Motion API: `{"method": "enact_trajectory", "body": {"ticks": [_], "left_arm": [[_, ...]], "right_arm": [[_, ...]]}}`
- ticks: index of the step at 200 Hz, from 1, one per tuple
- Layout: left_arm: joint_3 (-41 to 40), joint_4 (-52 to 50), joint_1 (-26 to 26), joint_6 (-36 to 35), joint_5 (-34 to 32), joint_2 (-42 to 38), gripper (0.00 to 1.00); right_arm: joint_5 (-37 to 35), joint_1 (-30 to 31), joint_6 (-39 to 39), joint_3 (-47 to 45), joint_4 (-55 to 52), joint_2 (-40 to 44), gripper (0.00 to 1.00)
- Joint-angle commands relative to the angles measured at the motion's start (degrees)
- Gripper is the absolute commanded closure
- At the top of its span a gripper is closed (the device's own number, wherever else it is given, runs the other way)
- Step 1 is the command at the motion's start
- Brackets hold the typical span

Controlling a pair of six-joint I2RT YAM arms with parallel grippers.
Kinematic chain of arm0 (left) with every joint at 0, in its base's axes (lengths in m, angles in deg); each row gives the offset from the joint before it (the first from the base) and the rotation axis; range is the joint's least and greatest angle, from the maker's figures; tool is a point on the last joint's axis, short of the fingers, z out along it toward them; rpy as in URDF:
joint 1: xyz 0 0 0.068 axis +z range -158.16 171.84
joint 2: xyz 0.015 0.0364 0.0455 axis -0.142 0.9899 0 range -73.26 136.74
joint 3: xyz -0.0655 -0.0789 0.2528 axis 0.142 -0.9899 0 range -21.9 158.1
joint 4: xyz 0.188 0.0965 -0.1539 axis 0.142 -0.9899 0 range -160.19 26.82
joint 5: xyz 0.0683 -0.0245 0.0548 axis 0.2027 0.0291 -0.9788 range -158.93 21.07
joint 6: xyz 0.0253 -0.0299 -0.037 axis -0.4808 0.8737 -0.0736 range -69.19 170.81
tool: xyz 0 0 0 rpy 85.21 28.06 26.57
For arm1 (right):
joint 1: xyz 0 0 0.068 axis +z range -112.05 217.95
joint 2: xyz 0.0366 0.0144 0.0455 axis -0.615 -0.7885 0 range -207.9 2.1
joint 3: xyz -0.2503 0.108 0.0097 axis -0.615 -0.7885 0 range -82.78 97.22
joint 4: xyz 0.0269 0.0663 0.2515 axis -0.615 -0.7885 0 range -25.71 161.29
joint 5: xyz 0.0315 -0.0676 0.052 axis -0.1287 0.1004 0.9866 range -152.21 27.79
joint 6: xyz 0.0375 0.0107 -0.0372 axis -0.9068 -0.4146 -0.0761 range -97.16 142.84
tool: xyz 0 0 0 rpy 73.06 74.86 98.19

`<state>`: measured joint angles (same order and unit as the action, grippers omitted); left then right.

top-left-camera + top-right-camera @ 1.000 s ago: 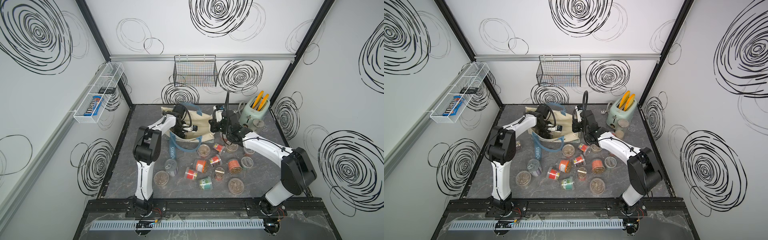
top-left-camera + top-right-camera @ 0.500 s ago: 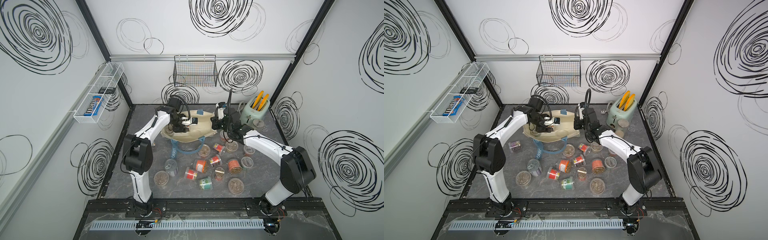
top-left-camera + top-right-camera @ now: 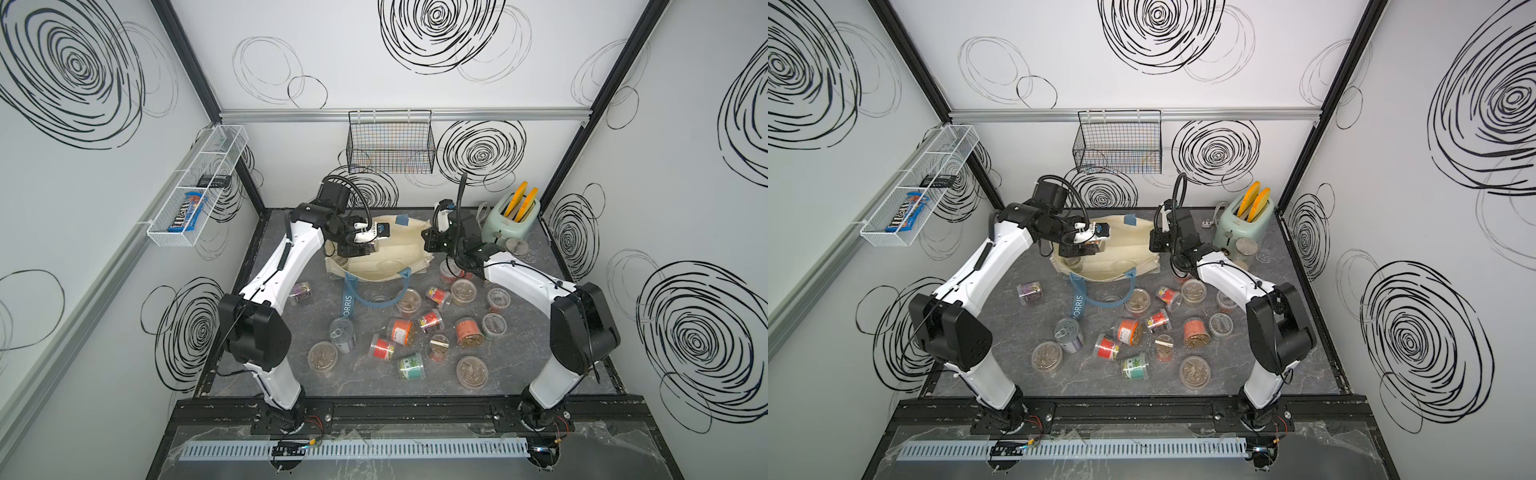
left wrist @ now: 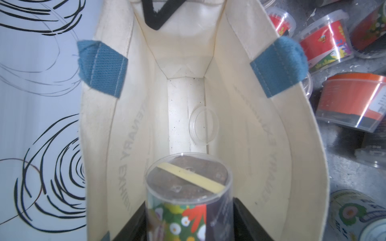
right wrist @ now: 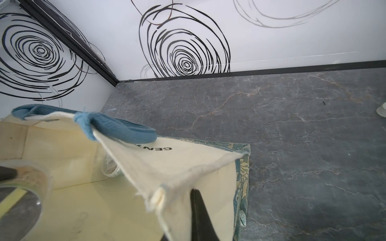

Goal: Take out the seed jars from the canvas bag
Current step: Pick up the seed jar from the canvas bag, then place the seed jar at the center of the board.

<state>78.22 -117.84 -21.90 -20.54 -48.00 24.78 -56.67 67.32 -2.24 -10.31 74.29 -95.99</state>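
Cloth, clear plastic and a stone-look counter on my screens.
The canvas bag (image 4: pixel 261 129) pinched in my right end effector (image 5: pixel 183 221) is matt cream woven cloth, frayed at the hem, with coarse blue webbing handles (image 4: pixel 102 68). The seed jar (image 4: pixel 188 187) between my left end effector (image 4: pixel 188 221) fingers is glossy clear plastic with a printed label. Beyond it lies a clear plastic lid (image 4: pixel 203 127). The counter (image 5: pixel 292 116) looks smooth, matt, veined grey.

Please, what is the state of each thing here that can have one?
Held jar, lid on.
Left end effector, part open around the held jar.
Bag, mouth held open.
Right end effector, shut on the bag's rim.
Jars on table, out; some upright, some tipped.
Toaster, two yellow slices in.
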Motion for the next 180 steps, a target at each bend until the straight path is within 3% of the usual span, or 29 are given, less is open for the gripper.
{"method": "enact_trajectory", "body": {"ticks": [1,33,83,126,180], "left_arm": [[0.5,-4.0,4.8,-1.2,1.7,-5.5,0.39],[-5.4,-7.6,13.8,-3.9,4.2,-11.5,0.39],[-22.1,-9.3,25.9,-8.4,8.8,-20.2,0.39],[-37.8,-4.6,26.7,-9.7,7.5,-23.5,0.39],[-46.3,3.6,25.2,-7.8,3.2,-21.3,0.39]], "right_arm": [[1.9,-0.5,-1.4,1.3,-2.2,-0.8,0.89],[2.3,-1.6,-1.6,1.5,-2.6,-0.4,0.89],[4.2,-5.2,-4.3,3.2,-4.9,-1.1,0.89],[5.9,-6.3,-5.0,4.2,-5.5,-1.5,0.90],[6.5,-6.3,-5.1,4.6,-6.6,-1.4,0.90]]}}
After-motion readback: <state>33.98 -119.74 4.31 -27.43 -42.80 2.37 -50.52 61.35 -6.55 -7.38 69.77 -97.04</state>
